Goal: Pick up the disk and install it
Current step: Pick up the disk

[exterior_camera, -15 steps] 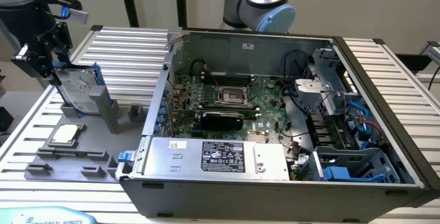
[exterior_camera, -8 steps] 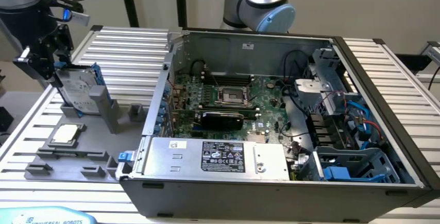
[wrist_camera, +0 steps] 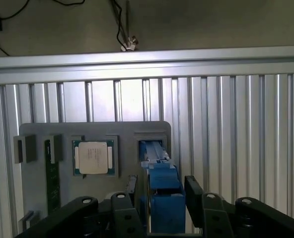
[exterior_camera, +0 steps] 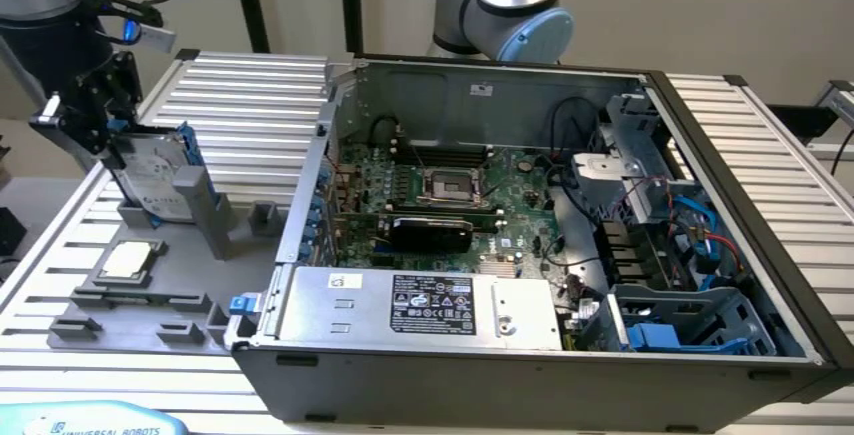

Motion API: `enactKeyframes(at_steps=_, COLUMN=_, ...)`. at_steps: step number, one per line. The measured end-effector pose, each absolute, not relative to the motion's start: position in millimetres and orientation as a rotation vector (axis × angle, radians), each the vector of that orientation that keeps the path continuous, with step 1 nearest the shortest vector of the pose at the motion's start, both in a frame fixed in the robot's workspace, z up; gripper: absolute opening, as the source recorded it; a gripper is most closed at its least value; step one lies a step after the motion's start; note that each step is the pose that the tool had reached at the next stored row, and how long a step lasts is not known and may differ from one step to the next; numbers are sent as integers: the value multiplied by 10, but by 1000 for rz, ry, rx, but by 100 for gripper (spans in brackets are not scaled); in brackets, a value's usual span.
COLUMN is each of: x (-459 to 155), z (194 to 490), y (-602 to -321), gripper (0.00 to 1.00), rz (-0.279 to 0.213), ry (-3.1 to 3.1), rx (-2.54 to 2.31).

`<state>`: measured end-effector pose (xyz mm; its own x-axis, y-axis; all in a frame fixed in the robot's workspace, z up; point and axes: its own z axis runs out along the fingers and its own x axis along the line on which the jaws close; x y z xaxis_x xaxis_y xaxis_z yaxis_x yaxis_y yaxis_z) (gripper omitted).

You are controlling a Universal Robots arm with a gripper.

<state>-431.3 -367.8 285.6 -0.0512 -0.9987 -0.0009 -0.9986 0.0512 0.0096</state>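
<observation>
Standing on edge in a slot of the grey holder (exterior_camera: 140,300), the disk (exterior_camera: 151,170) was a flat silver-grey drive clipped in a bright blue plastic frame. Location: slatted metal table (exterior_camera: 254,85), at the exterior view's left, beside the open computer case (exterior_camera: 534,375). Gripper (wrist_camera: 162,182): directly over the disk, fingers (wrist_camera: 194,191) spread apart and straddling the blue frame, one on each side. Neighbour: a square silver chip (wrist_camera: 93,157) lay flat in the same holder, near the disk.
</observation>
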Motion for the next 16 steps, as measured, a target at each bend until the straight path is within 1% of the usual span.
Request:
enactKeyframes(at_steps=2, x=-4313, z=2856, y=-3679, gripper=51, rz=-12, ry=-2273, rx=2160)
enactKeyframes(at_steps=3, x=-4313, z=2856, y=-3678, gripper=48, rz=-12, ry=-2273, rx=2160)
enactKeyframes(at_steps=4, x=-4313, z=2856, y=-3678, gripper=42, rz=-12, ry=-2273, rx=2160)
enactKeyframes(at_steps=5, x=-4313, z=2856, y=-3678, gripper=42, rz=-12, ry=-2273, rx=2160)
enactKeyframes(at_steps=6, x=-4313, z=2856, y=-3678, gripper=35, rz=-12, ry=-2273, rx=2160)
enactKeyframes(at_steps=10, x=-4313, z=2856, y=-3679, gripper=33, rz=-12, ry=-2273, rx=2160)
enactKeyframes(at_steps=16, x=-4314, z=2855, y=-3708, gripper=33, rz=-12, ry=-2273, rx=2160)
